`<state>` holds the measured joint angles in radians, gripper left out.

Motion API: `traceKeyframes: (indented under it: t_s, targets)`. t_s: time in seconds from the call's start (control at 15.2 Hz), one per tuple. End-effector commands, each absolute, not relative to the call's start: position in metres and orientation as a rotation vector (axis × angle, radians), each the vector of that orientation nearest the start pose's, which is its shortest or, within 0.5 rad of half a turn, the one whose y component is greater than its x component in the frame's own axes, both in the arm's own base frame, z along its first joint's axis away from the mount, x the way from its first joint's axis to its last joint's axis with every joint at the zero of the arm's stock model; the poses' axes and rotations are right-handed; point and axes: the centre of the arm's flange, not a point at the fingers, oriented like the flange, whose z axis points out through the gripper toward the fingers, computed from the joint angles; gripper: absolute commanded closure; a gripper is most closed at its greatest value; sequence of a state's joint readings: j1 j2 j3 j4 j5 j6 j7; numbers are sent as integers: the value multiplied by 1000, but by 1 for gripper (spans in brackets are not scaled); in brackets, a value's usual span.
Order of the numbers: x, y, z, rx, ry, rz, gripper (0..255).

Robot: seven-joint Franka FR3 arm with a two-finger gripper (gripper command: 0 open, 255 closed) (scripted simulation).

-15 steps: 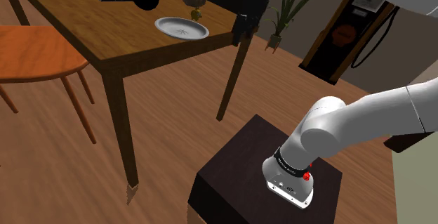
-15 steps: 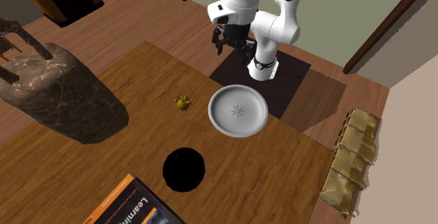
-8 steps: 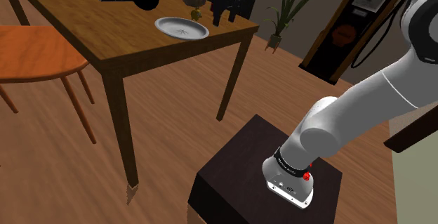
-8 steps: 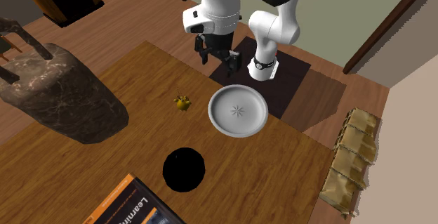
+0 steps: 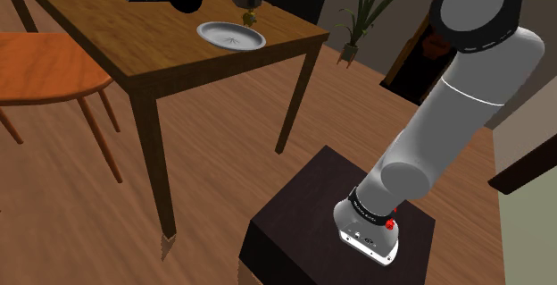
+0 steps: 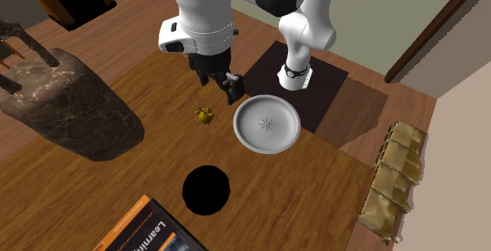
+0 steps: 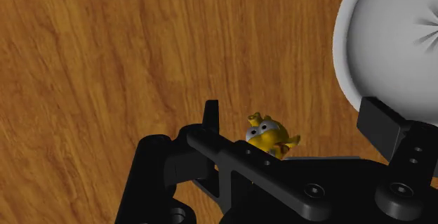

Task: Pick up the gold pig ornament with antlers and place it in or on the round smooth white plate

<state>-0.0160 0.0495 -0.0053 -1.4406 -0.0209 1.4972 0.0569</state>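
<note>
— Where is the pig [image 6: 205, 116]?
— On the table [image 6: 307, 190], just beside the plate [image 6: 267, 139], at its left in the second exterior view.
— And your tool [image 6: 220, 86]?
— My tool hangs over the pig, spread wide, gripping nothing.

On the brown wooden table [image 6: 315, 179], second exterior view: small gold pig ornament [image 6: 205, 116] sits just left of the round white plate [image 6: 267, 123], not touching. And the black two-finger gripper [image 6: 219, 86] hangs above, just behind both. Round black ball [image 6: 206, 190] lies nearer, orange-edged book [image 6: 149, 230] nearest, dark mottled lump [image 6: 67, 104] left.
</note>
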Motion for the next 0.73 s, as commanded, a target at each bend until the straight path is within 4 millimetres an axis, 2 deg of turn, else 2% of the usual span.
traceKeyframes:
  t_s: [0.0,0.07,0.13,0.59,0.66]
  targets:
    - [591,-16,658,-3153,162,1,0]
    - [604,-18,661,-3150,179,7,0]
    - [606,-19,662,-3150,181,8,0]
    - [606,-19,622,-3150,181,8,0]
    - [606,-19,622,-3150,181,8,0]
